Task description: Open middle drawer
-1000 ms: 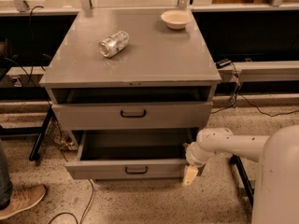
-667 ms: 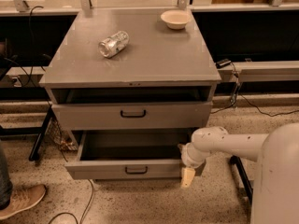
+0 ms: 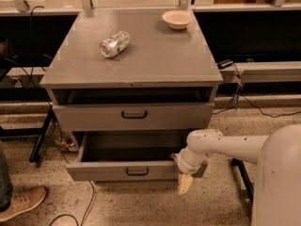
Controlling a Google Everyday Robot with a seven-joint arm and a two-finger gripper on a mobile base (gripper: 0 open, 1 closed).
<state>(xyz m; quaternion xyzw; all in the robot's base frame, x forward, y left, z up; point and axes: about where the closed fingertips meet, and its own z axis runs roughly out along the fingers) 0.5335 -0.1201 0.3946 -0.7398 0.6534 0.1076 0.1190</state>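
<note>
Speckled floor (image 3: 141, 206) is seen under a grey cabinet (image 3: 155, 55). The middle drawer (image 3: 94, 117) is set just below the cabinet's worktop, above its pulled-out bottom drawer (image 3: 103, 172). The gripper (image 3: 185, 185) is held at the cabinet's lower right front corner, jaws wide open, empty.

One grey cabinet (image 3: 155, 65). On the cabinet's top: one silver can (image 3: 114, 44) on its side and one pale bowl (image 3: 177, 19). In the cabinet's front, two drawers show: an upper drawer (image 3: 94, 117) and the pulled-out middle drawer (image 3: 99, 171), each with one black bar handle (image 3: 134, 114). One gripper (image 3: 185, 182) hangs at the cabinet's lower right. One shoe (image 3: 21, 202) lies left of the cabinet.
</note>
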